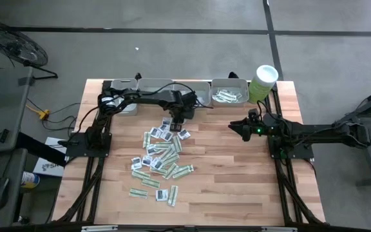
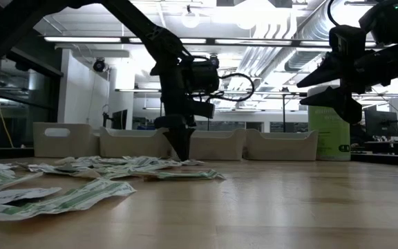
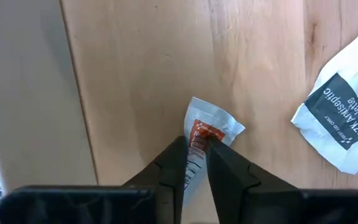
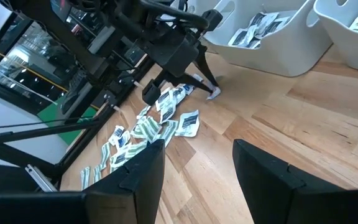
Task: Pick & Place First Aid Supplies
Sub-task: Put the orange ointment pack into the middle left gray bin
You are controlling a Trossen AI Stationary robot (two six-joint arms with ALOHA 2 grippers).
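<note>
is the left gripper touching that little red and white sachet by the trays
Touching. The left wrist view shows the left gripper with both fingers pinching the small red-and-white sachet between them on the table.

My left arm reaches from its base at the table's left side across the far part of the table, elbow bent, wrist turned straight down. My left gripper [image 3: 196, 163] stands tips-down near the far middle of the table, its two dark fingers [image 3: 174, 167] drawn close together with only a narrow slit between them. My right arm stretches in low from the right side, held above the table, and my right gripper [image 4: 194, 171] hangs there with its fingers about half open.
</note>
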